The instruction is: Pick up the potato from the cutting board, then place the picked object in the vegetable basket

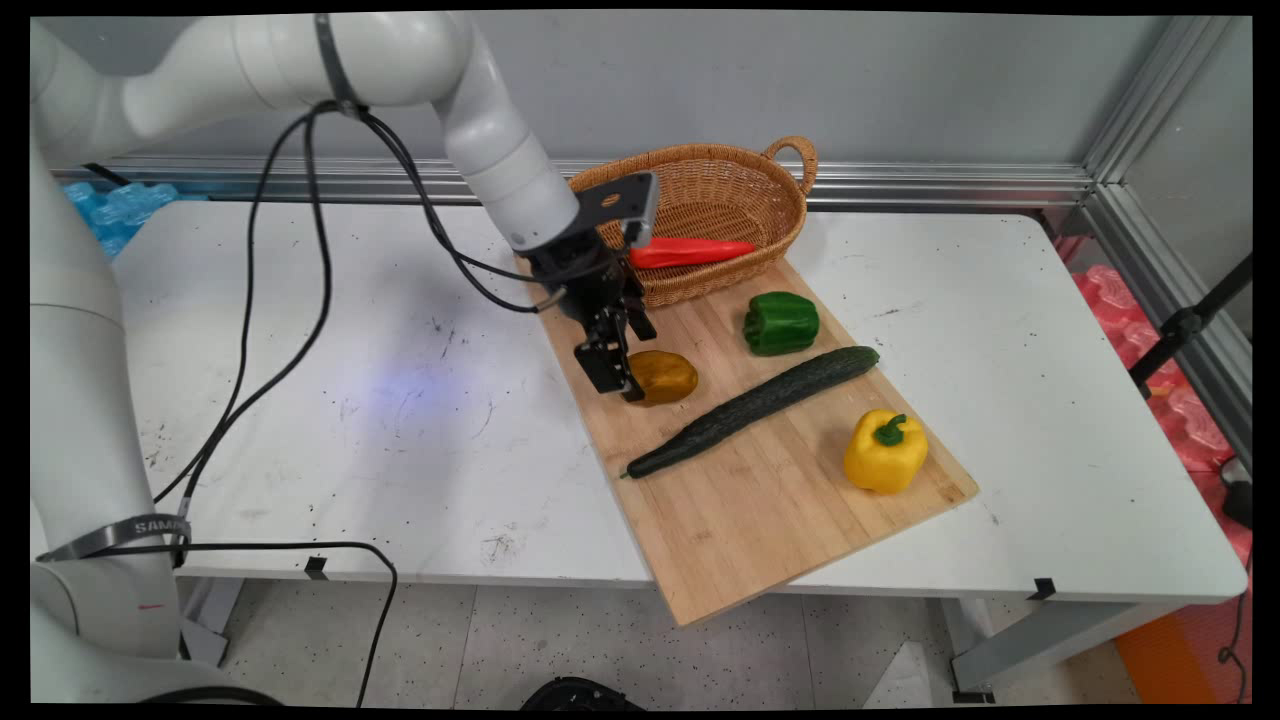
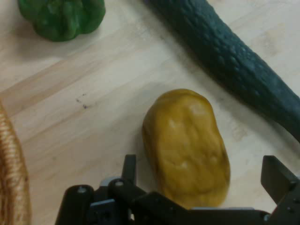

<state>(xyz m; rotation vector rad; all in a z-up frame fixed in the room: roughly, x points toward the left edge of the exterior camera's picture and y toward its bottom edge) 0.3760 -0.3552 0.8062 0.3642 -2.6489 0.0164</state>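
Gripper: my black two-finger gripper [image 1: 622,378] is low over the board's left part, fingers spread wide, gripping nothing. In the hand view one finger [image 2: 130,169] stands on each side of the potato.
Potato: smooth, oval, yellow-brown potato [image 1: 662,377] with shallow dimples, lying flat on the wood between my fingers; I cannot tell whether either finger touches it.
Board: pale bamboo cutting board [image 1: 760,500], long strips with fine grain, set at a slant on the scuffed white table [image 1: 350,420], its near corner hanging over the table's front edge.
Cucumber: long dark green cucumber [image 1: 755,408], bumpy skin, lying diagonally across the board, just beside the potato.
Green pepper: lobed, glossy green bell pepper [image 1: 781,323], near the basket.
Yellow pepper: glossy yellow bell pepper [image 1: 885,451] with green stem, at the board's right edge.
Basket: oval woven wicker basket [image 1: 775,200] with loop handle, at the board's far end, holding a long smooth red pepper [image 1: 695,251].
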